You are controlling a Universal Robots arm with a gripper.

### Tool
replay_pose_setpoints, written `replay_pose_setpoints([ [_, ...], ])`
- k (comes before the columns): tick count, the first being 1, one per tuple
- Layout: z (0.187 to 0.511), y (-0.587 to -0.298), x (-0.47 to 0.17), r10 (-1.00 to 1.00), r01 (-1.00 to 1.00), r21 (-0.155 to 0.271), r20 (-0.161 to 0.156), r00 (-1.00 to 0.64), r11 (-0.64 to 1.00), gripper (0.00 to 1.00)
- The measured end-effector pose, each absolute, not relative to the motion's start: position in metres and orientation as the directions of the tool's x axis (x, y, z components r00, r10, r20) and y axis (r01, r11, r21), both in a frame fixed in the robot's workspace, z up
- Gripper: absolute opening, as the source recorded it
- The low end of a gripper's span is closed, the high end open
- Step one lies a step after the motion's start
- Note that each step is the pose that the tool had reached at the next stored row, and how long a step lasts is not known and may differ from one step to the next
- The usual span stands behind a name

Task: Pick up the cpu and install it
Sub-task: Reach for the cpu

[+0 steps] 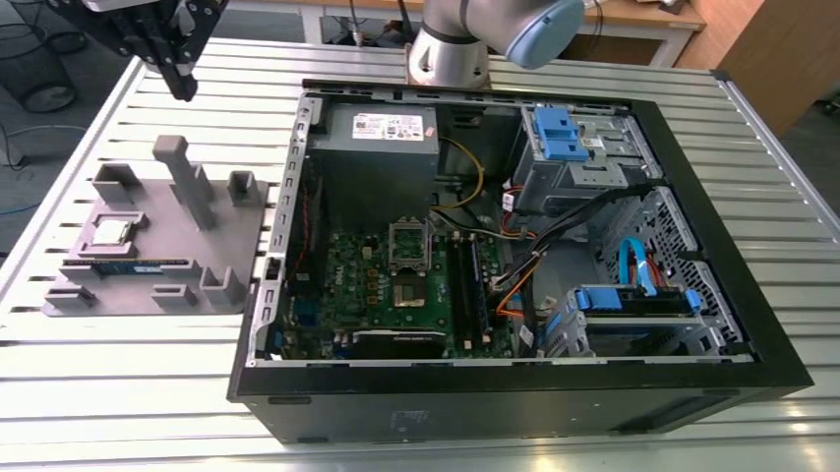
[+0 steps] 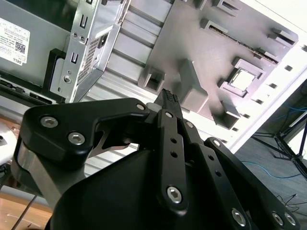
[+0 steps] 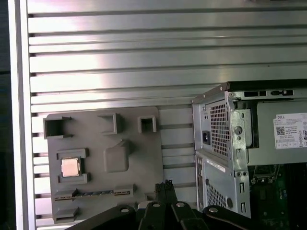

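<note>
We record the cpu [image 3: 70, 167] as shiny silver-grey with a warm tint on its top. The tray [image 3: 144, 158] is matt grey. The memory stick [image 1: 125, 264] reads blue-green. The table [image 1: 132, 383] is bright silver, patterned in parallel ribs. The gripper [image 1: 185, 90] is mostly black. The computer case [image 1: 499, 398] is black-framed, its motherboard [image 1: 381, 295] green and its power supply [image 1: 374, 152] grey with a white label [image 1: 390, 125]. The drive clips [image 1: 554, 133] are blue. We note one orange cable [image 1: 512, 290] and one yellow cable [image 1: 466, 162].

The cpu [image 1: 110, 232] lies in the tray [image 1: 164, 241] on the desk [image 1: 118, 383], at the exterior view's left of the computer case [image 1: 525, 393].
</note>
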State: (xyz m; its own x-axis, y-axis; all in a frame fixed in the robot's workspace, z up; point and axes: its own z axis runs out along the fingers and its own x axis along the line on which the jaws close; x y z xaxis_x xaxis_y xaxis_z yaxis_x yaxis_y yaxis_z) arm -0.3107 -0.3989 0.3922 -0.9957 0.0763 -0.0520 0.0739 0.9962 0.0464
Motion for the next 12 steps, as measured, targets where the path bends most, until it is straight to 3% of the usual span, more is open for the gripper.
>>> replay_pose_setpoints([
  [12,0.392,-0.399,-0.327,0.076,0.074,0.047,-0.055,-0.996,0.996,0.11],
])
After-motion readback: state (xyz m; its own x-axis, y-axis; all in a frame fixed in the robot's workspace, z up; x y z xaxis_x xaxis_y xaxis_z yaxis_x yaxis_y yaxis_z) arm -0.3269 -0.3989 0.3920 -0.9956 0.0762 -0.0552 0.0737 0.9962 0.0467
